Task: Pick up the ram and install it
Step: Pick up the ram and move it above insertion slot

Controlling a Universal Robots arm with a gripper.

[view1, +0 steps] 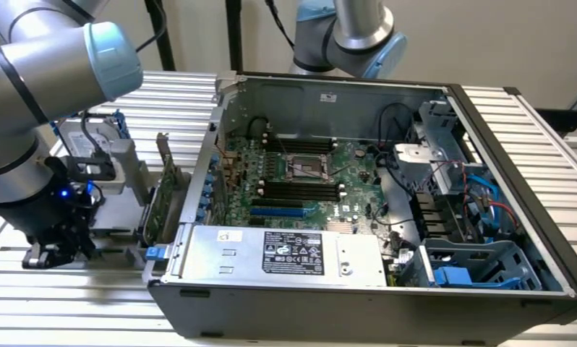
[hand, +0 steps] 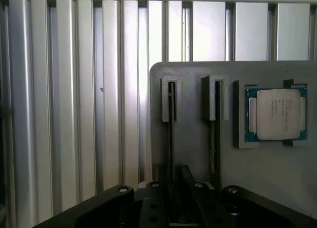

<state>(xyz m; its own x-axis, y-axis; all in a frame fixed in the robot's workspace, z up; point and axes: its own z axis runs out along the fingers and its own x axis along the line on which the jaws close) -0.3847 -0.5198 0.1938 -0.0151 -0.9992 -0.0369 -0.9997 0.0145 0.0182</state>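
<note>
- While the grey and pale-blue robot arm [view1: 33, 101] bends low at the exterior view's left, its black gripper [view1: 53, 251] hangs just over the flat grey plastic fixture plate [hand: 193, 143]. The plate lies on the ribbed aluminium tabletop [hand: 74, 114], beside the outer wall of the open grey steel computer case [view1: 366, 318].
- The ram [hand: 171, 129] is a long, narrow circuit-board stick, seen from the wrist as a thin dark strip. It stands on its edge in one of two raised grey slot holders on the plate.
- A second thin dark strip [hand: 216, 129] stands parallel in the neighbouring holder. That holder is the one nearer the square silver-lidded processor [hand: 275, 114], which sits in its own recess.
- The key relation is that the ram's long axis runs straight from its slotted end holder under the gripper's body, parallel to the tabletop's ribs. The tool therefore sits above the stick and in line with it, not off to one side.
- The gripper is partly closed, but I cannot tell whether it is already pinching the stick, because that part lies in shadow beneath the black housing.
- Judging by the stick's seat in the holder, the pick-up is the step in hand and nothing has been lifted yet.
- Inside the case, the long black memory slots [view1: 298, 189] on the green motherboard [view1: 342, 163] lie well apart from the gripper, beyond the case wall.
</note>
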